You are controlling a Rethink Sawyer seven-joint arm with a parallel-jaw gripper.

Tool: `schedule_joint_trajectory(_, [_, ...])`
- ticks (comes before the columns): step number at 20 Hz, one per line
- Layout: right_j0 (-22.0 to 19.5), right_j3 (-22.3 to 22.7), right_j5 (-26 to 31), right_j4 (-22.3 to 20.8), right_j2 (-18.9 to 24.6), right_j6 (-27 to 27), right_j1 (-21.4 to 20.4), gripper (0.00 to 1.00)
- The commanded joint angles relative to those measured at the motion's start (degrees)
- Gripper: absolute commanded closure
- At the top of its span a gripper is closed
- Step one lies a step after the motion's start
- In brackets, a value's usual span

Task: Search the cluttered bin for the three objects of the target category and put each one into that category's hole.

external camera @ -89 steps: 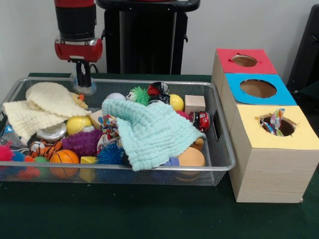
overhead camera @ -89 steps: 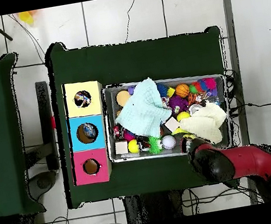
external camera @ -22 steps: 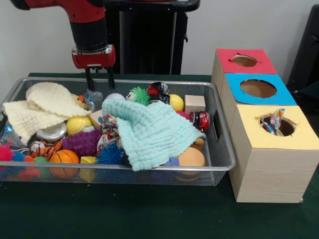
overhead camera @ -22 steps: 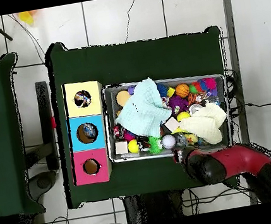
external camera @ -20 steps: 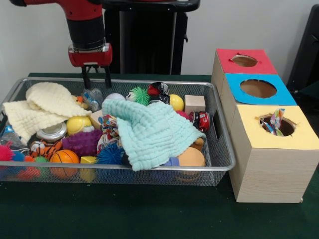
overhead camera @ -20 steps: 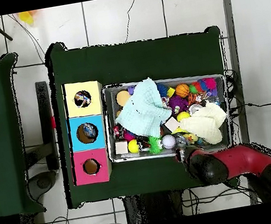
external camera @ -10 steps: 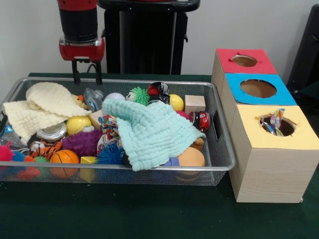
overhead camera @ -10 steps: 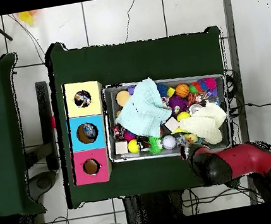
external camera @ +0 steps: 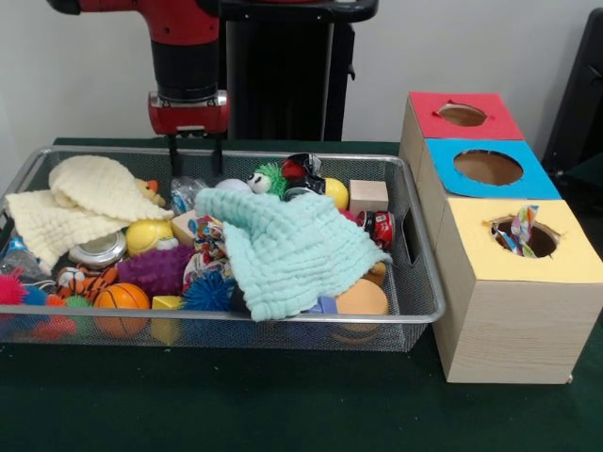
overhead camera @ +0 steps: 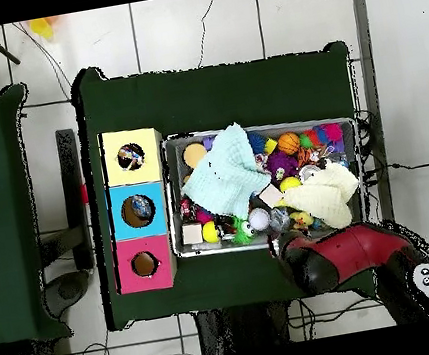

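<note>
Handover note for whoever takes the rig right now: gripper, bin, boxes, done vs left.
Gripper: open, empty, at the far rim of the wire bin, just above a crinkly clear item.
Bin is full: mint cloth draped over the middle, cream cloth at one end, balls and blocks all around.
Boxes beside the bin: yellow box has a colourful item sticking out of its hole; overhead shows something in the blue box; red box looks empty.
Target category unclear, so count done and left by hand.

Robot lab, tiled floor (overhead camera: 195,37), loose cables (overhead camera: 414,165), green-clothed table (overhead camera: 215,94)
</note>
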Motion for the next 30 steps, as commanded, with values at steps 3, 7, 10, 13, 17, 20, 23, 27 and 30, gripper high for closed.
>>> schedule_joint_trajectory(3, [1.58,-8.61,-7.19,-3.41,-2.93,3.40,4.41,0.00])
schedule_joint_trajectory(7, [1.36,-8.81,-8.49,-3.02,-3.18,2.84,4.91,1.00])
schedule_joint_trajectory(10, [0.94,-8.71,-8.89,-2.73,-2.82,2.49,4.94,1.00])
schedule_joint_trajectory(13, [0.54,-8.09,-8.74,-1.87,-2.61,2.13,4.27,1.00])
schedule_joint_trajectory(17, [0.35,-7.24,-7.23,-0.81,-2.15,1.34,3.15,1.00])
schedule_joint_trajectory(20, [0.81,-7.30,-6.85,-0.73,-2.50,1.49,2.94,0.00])
schedule_joint_trajectory(23, [1.77,-7.58,-6.55,-0.89,-3.09,1.71,2.59,0.00])
schedule_joint_trajectory(27, [2.54,-7.60,-6.13,-0.88,-3.62,1.77,2.05,0.00])
schedule_joint_trajectory(30, [0.99,-7.51,-5.03,-0.08,-1.76,-0.05,2.17,0.00])
